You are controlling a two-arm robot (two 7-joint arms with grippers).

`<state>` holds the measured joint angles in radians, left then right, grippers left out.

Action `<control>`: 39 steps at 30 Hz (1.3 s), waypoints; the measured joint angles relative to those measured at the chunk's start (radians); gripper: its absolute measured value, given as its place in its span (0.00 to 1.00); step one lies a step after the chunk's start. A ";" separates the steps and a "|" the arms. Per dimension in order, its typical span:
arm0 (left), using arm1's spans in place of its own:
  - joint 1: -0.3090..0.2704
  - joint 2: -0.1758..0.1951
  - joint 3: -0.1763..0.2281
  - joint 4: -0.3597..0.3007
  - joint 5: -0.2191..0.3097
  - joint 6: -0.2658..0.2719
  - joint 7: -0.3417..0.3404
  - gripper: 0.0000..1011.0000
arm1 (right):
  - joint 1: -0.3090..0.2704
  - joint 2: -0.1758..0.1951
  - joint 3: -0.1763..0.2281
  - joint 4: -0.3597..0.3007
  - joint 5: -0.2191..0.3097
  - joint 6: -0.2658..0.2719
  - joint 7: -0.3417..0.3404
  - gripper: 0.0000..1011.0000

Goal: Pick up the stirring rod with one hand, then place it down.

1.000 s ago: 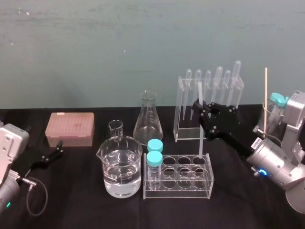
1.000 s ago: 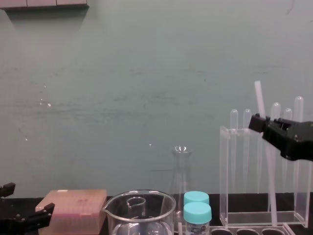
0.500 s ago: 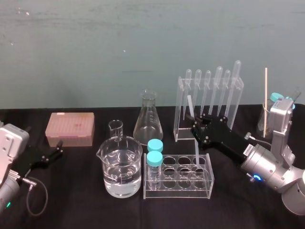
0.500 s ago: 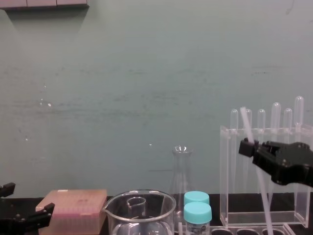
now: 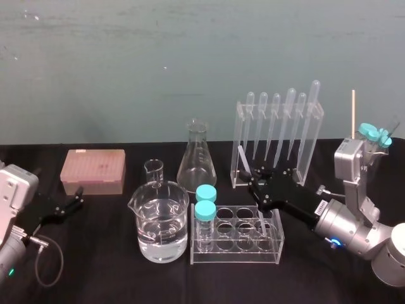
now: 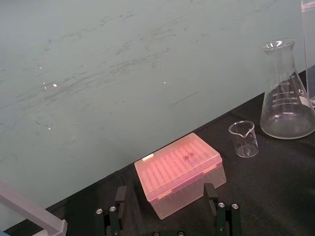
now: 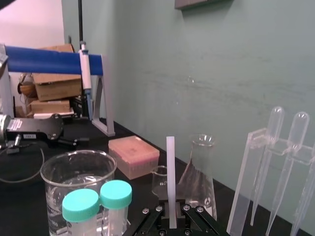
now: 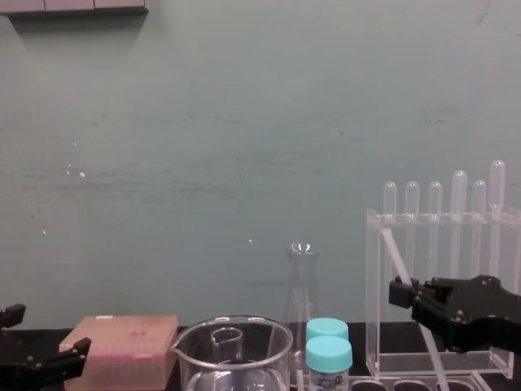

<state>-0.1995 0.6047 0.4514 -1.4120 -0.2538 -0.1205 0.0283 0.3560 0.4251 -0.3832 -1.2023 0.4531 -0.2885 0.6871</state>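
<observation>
Stirring rod (image 5: 243, 156) — a thin whitish stick — is clamped between the closed fingers of the right gripper (image 5: 256, 181). It is held off the surface just in front of the tall clear pipette rack (image 5: 239, 123). From the chest view the rod (image 8: 393, 259) leans, its upper end tipped toward the robot's left and crossing the rack's front wall. Its lower part runs down behind the right gripper (image 8: 403, 293) toward the test-tube rack (image 5: 237, 252); whether the tip touches it cannot be told. The right wrist view has the rod (image 7: 170, 187) standing straight up out of the jaws.

Two teal-capped vials (image 5: 205, 209) stand at the left end of the test-tube rack. Just beside them is a large beaker (image 5: 161, 221) partly filled with clear liquid. Behind it are a small empty beaker (image 5: 154, 171) and a conical flask (image 5: 197, 158). A pink tip box (image 5: 93, 170) lies well to the left, near the idle left gripper (image 5: 69, 204), whose fingers are spread with nothing between them.

Everything sits on a black tabletop (image 5: 107, 272) — matte and dark — against a scuffed teal wall (image 5: 158, 63). Farther off, the right wrist view shows stacked cardboard boxes (image 7: 51, 88) and a blue bar (image 7: 54, 60) on a stand.
</observation>
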 joint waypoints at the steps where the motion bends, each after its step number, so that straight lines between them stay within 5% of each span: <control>1: 0.000 0.000 0.000 0.000 0.000 0.000 0.000 0.99 | 0.000 0.000 0.000 0.000 0.000 0.000 0.000 0.07; 18: 0.000 0.000 0.000 0.000 0.000 0.000 0.000 0.99 | 0.001 0.000 0.000 0.001 -0.002 0.001 -0.003 0.09; 39: 0.000 0.000 0.000 0.000 0.000 0.000 0.000 0.99 | 0.000 0.000 0.001 0.000 0.000 -0.001 -0.003 0.73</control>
<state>-0.1995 0.6047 0.4514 -1.4120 -0.2538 -0.1205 0.0283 0.3562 0.4249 -0.3825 -1.2021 0.4534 -0.2898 0.6843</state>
